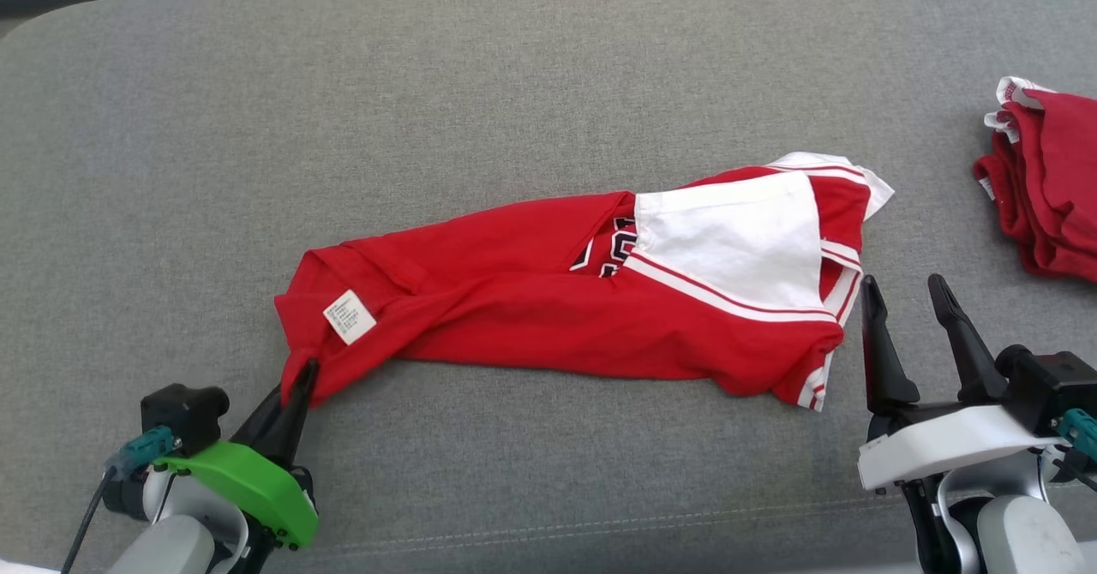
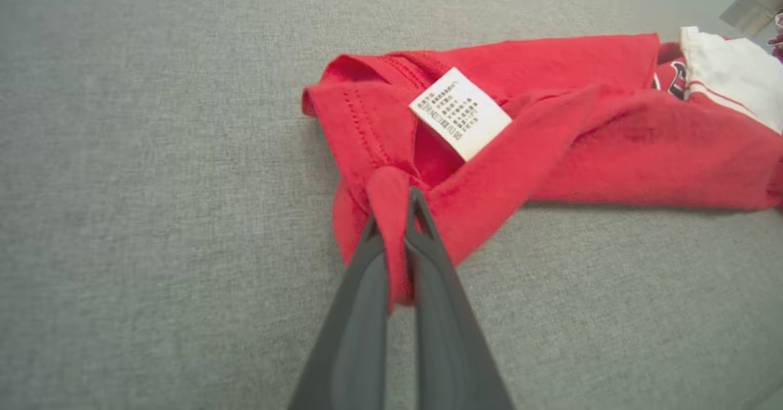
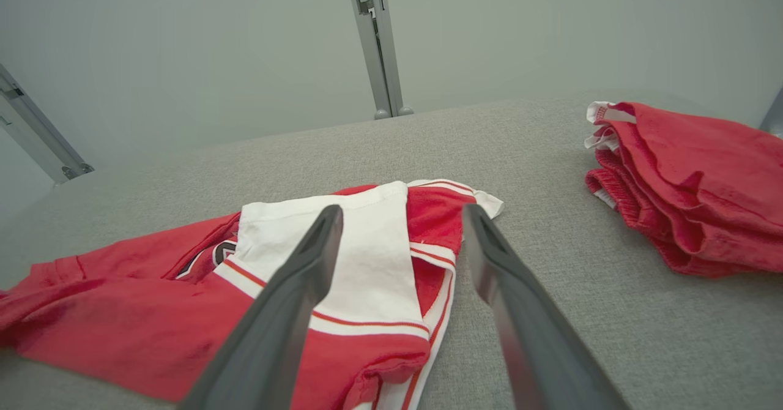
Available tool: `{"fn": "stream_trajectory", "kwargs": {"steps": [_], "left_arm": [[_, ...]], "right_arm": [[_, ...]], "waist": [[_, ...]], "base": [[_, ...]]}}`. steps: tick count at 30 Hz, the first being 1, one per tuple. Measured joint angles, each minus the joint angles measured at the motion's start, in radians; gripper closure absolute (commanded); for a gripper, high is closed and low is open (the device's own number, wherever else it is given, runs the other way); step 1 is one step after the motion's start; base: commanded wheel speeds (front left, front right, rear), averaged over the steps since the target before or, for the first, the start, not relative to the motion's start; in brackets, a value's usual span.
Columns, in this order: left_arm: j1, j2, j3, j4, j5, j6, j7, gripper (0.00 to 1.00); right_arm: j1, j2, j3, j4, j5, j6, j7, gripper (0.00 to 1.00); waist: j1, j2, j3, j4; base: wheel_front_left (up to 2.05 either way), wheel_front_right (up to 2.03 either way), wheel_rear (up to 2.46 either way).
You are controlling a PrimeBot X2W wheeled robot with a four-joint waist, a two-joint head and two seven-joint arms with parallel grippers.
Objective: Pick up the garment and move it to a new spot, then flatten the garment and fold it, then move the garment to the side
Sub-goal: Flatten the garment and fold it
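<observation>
The red and white garment (image 1: 531,300) lies bunched lengthwise across the middle of the head view, on the grey surface (image 1: 514,86). At lower left, the left claw (image 1: 300,377) is clenched on a pinch of the garment's red corner, just below the white label (image 1: 349,316). At lower right, the right claw (image 1: 904,283) stands released, fingers spread, just beside the striped end. A pile of red clothes (image 1: 1050,188) sits at the right edge.
</observation>
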Motion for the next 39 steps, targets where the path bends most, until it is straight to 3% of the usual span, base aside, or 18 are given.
{"fn": "stream_trajectory", "kwargs": {"steps": [5,6,9,11,18,25,31,39], "left_arm": [[0.020,-0.008,0.011,0.044,-0.044,-0.002,0.015,1.00],[0.024,-0.011,0.016,0.052,-0.056,-0.002,0.021,0.89],[0.041,-0.021,0.036,0.069,-0.081,0.024,0.024,0.18],[0.041,-0.021,0.043,0.072,-0.086,0.035,0.021,0.00],[0.070,-0.023,0.128,0.034,-0.086,0.140,-0.012,0.00],[0.090,-0.038,0.219,-0.108,-0.010,0.245,-0.020,0.00],[0.113,-0.048,0.262,-0.259,0.084,0.290,-0.021,0.00],[0.158,-0.041,0.252,-0.355,0.138,0.332,-0.020,0.00]], "right_arm": [[0.000,0.000,0.000,-0.001,0.001,0.000,0.004,0.00],[0.001,0.000,-0.001,0.000,0.002,0.000,0.004,0.00],[0.006,0.000,-0.007,0.003,0.006,0.000,0.005,0.00],[0.007,0.001,-0.009,0.004,0.008,0.000,0.005,0.00],[0.017,0.002,-0.016,0.010,0.016,0.000,0.003,0.00],[0.012,0.003,-0.042,0.016,0.015,0.000,-0.005,0.00],[-0.005,0.003,-0.049,0.029,0.004,0.000,-0.005,0.00],[-0.009,-0.008,-0.022,0.054,-0.002,0.000,0.009,0.00]], "waist": [[0.0000,0.0000,-0.004,0.001],[0.0000,0.0000,-0.006,0.001],[0.0000,0.0000,-0.013,-0.001],[0.0000,0.0000,-0.015,-0.001],[-0.0001,0.0000,-0.034,-0.001],[-0.0001,0.0000,-0.060,-0.001],[-0.0001,0.0000,-0.090,-0.002],[-0.0001,0.0000,-0.143,-0.001]], "base": [[0.00,0.00,0.00],[0.00,0.00,0.00],[0.00,0.00,0.00],[0.00,0.00,0.00],[0.00,0.00,0.00],[0.00,0.00,0.00],[0.00,0.00,0.00],[0.00,0.00,0.00]]}}
